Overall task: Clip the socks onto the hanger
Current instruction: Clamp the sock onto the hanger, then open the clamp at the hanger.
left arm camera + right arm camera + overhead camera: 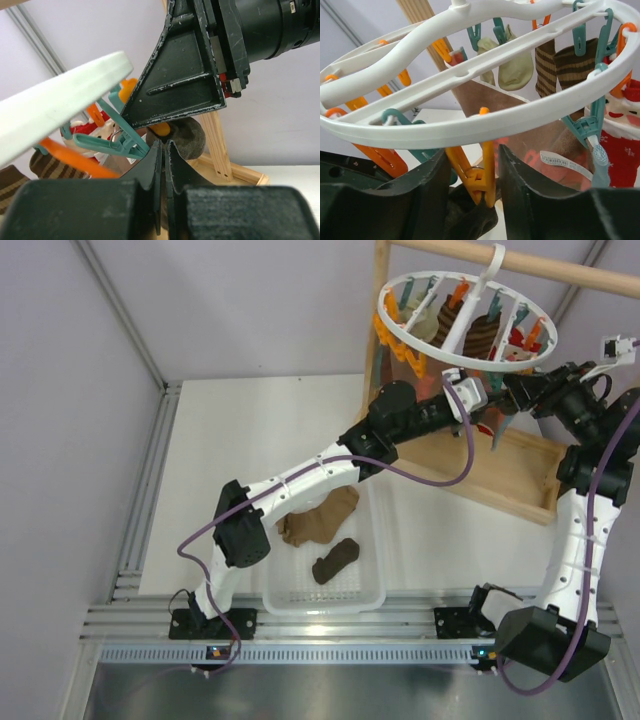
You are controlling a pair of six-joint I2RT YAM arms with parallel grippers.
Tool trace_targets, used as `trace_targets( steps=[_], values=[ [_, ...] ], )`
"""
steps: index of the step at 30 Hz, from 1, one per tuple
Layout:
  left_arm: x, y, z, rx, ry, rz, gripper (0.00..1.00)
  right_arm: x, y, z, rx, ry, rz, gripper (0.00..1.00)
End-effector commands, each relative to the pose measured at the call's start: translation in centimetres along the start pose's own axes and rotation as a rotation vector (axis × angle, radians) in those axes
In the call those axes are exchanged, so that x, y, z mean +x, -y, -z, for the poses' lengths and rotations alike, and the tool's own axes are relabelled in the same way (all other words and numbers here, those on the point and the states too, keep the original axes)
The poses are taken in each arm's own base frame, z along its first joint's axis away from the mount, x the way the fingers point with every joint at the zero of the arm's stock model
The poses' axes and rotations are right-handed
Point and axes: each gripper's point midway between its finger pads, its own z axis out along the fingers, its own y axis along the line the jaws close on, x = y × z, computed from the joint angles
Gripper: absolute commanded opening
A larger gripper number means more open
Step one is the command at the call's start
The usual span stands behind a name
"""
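Seen from above, the round white plastic hanger [472, 305] hangs by its hook from the rod of a wooden frame [560, 270]. Little pegs dangle all around its rim. The left hand [487, 410] and the right hand [512, 392] meet under its near edge. On the bench [230, 440], a white basket [325, 606] full of small holes holds a floppy tan sock [320, 522] and a dark brown sock [336, 560].

In the left wrist view, the left hand [162, 150] has its black fingers pressed together. A fuzzy dark sock [190, 137] bulges just past the tips, beside an orange peg [161, 129]. I cannot tell if the fingers pinch it.

In the right wrist view, the right hand [472, 195] has its fingers apart, with the orange peg [480, 175] between them, close on both sides. I cannot tell if they squeeze it
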Motion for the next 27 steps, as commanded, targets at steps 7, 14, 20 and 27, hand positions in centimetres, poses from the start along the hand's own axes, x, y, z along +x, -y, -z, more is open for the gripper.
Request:
trace_targets(
  steps=[7, 14, 20, 27],
  values=[
    [-3.0, -0.7, -0.4, -0.022, 0.097, -0.028, 0.00, -0.5, -0.7, 0.0, -0.011, 0.007, 0.012, 0.53],
    [-3.3, -0.3, 0.7, -0.024, 0.087, 0.008, 0.38, -0.6, -0.3, 0.4, 0.016, 0.001, 0.013, 0.54],
    [-2.8, 0.6, 3.0, -0.028, 0.040, 0.095, 0.41, -0.6, 0.0, 1.2, 0.040, -0.006, 0.029, 0.55],
    [-1.7, 0.8, 5.3, -0.091, 0.001, 0.237, 0.48, -0.8, -1.2, 2.7, 0.025, -0.022, 0.074, 0.61]
  ],
)
